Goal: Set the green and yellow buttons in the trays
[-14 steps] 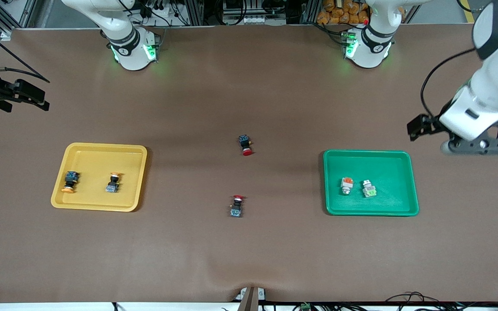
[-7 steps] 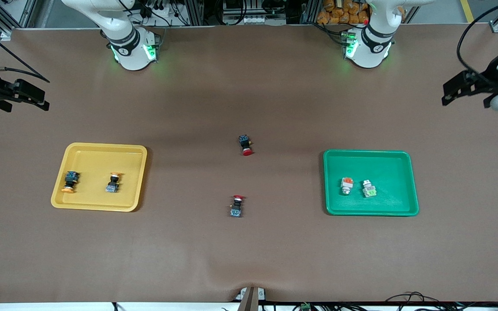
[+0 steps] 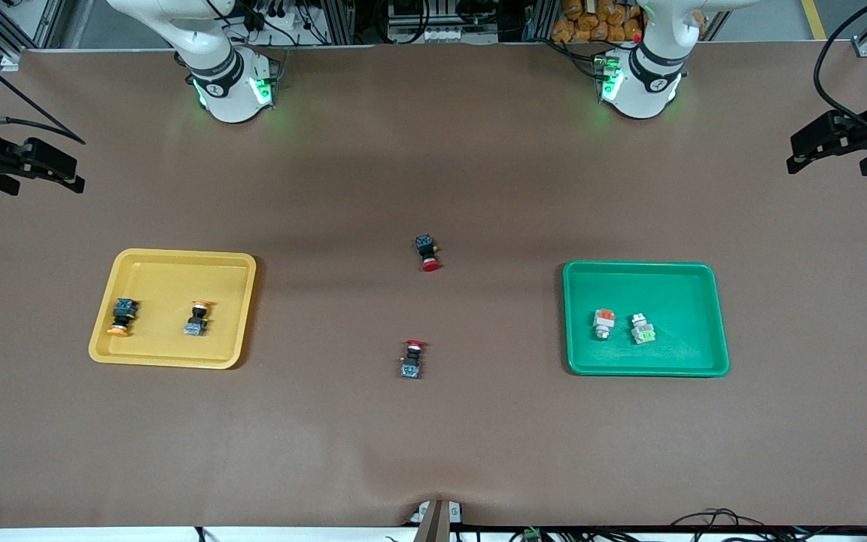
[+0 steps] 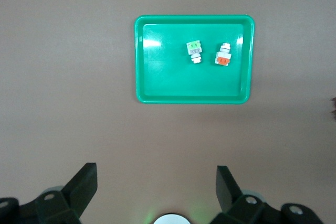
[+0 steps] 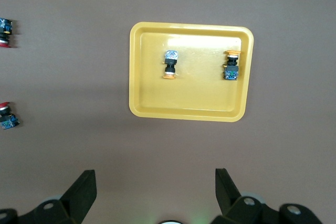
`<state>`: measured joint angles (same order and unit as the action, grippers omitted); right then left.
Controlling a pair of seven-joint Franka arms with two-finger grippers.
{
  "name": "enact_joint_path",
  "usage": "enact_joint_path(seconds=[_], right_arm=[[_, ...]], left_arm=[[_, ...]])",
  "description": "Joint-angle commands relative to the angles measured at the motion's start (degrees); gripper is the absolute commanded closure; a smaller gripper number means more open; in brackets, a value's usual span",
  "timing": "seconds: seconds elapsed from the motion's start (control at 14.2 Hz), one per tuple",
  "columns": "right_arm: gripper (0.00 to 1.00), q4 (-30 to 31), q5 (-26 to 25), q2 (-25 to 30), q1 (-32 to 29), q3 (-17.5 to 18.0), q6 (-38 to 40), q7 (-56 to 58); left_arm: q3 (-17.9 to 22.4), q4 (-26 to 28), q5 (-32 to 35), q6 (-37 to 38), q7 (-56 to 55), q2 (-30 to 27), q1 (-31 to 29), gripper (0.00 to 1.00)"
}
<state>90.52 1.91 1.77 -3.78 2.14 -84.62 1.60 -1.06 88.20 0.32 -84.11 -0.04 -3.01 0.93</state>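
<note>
- Yellow tray (image 3: 172, 309), toward the right arm's end of the table: holds two dark-bodied switches with orange-yellow caps (image 3: 123, 316) (image 3: 197, 318), lying apart.
- Green tray (image 3: 646, 318), toward the left arm's end: holds two white-grey switches, one with an orange block (image 3: 603, 324) and one with a green block (image 3: 642, 329), just beside each other.
- Two red-capped switches (image 3: 427, 253) (image 3: 412, 359) lie on the table (image 3: 433, 436) between the trays.
- Left gripper (image 4: 156, 190): raised over bare table at its end, jaws spread wide, holding nothing.
- Right gripper (image 5: 155, 190): raised over bare table at its own end, jaws wide apart, empty.
</note>
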Motion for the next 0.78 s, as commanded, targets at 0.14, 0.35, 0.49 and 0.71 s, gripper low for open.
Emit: enact_joint_path(seconds=[0.14, 0.35, 0.49, 0.71], right_arm=[[0.00, -0.1, 0.7, 0.9, -1.8, 0.7, 1.2, 0.4], [0.00, -0.1, 0.6, 0.9, -1.9, 0.6, 1.2, 0.4], [0.00, -0.1, 0.5, 0.9, -1.9, 0.6, 1.6, 0.4], [0.00, -0.1, 0.2, 0.9, -2.0, 0.7, 1.6, 0.4]], left_arm=[[0.6, 0.5, -0.2, 0.5, 0.7, -0.9, 0.9, 0.00], [0.7, 0.5, -0.6, 0.5, 0.1, -0.8, 0.8, 0.00], [0.7, 0.4, -0.1, 0.5, 0.0, -0.5, 0.8, 0.00], [1.2, 0.5, 0.0, 0.5, 0.0, -0.3, 0.7, 0.00]])
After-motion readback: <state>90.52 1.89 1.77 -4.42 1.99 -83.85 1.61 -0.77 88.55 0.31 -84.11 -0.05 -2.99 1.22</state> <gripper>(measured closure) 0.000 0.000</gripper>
